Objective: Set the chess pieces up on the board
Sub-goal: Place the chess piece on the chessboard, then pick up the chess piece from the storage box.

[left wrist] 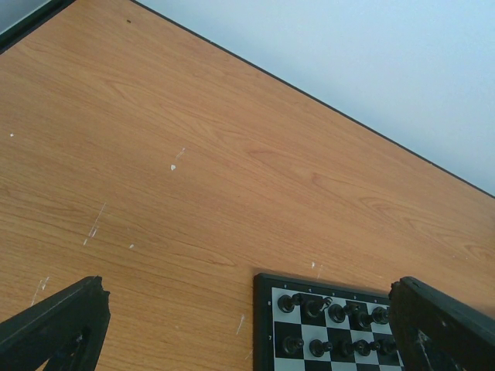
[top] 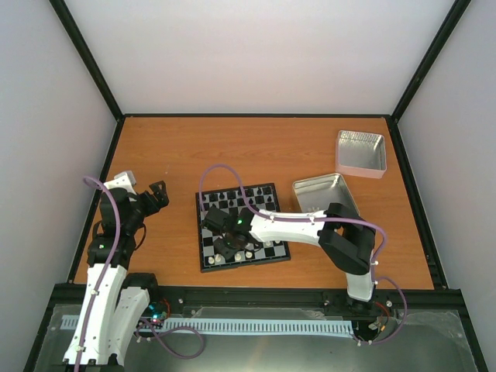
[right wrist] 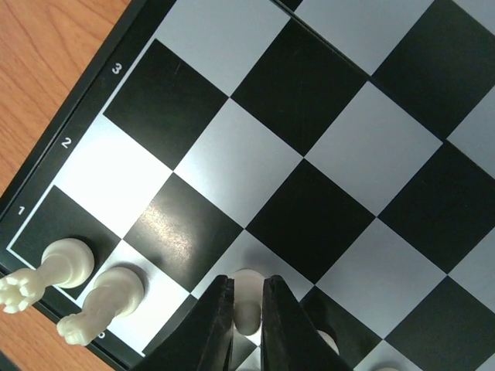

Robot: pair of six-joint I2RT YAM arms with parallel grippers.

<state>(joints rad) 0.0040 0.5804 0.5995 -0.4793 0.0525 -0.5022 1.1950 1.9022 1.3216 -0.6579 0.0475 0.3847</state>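
The board [top: 273, 191] lies at the table's middle, with black figures along its far rows. My right gripper [top: 226, 246] reaches over its near left part and is shut on a cream-white chess piece [right wrist: 248, 303], whose base rests on a silvery square of the second row. The dark fingers [right wrist: 213, 325] pinch it from both sides. Two more cream-white pieces [right wrist: 66, 267] [right wrist: 107, 301] stand on the board's corner square and the square next to it in the right wrist view. My left gripper [top: 157, 194] is open and empty, above bare wood left of the board [left wrist: 267, 325].
Two square silver tins sit at the right: one [top: 361, 151] at the far right corner, one [top: 325, 192] tilted beside the board's right edge. Black rails frame the table, with white walls behind.
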